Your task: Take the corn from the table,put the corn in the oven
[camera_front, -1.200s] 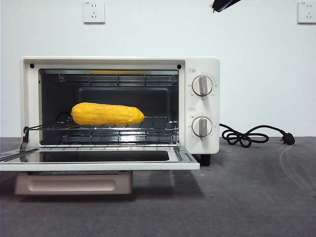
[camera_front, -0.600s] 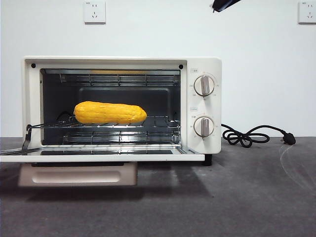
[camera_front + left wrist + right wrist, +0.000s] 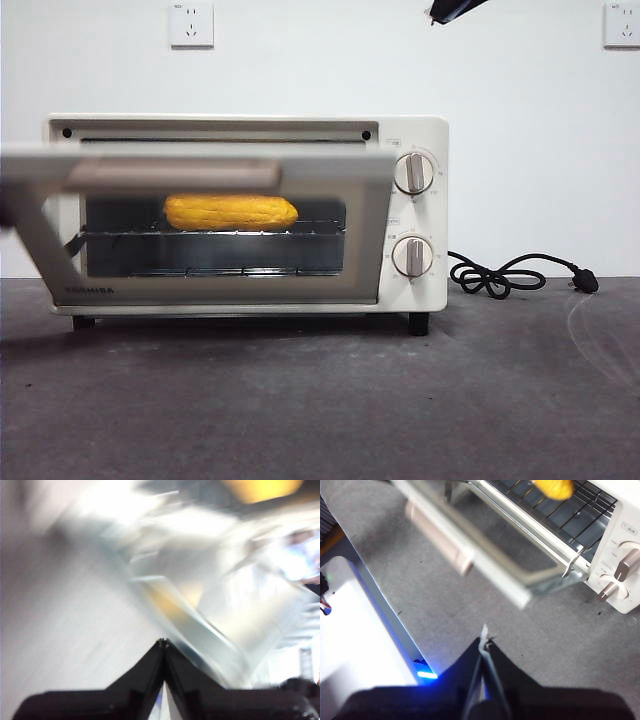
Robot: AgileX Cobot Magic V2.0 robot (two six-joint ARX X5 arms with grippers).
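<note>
Front: you see corn [image 3: 231, 211] on the rack inside the oven [image 3: 415, 215], door half raised | Left wrist: left gripper [image 3: 163, 642] pressed together, close against the blurred door | Right wrist: right gripper [image 3: 484, 641] pressed together, well off the oven over table [image 3: 560, 630]

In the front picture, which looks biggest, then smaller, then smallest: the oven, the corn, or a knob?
1. The oven, by far the biggest.
2. The corn, lying on the rack inside, seen through the part-raised door.
3. The upper knob, the smallest; it looks the same size as the lower knob.
</note>
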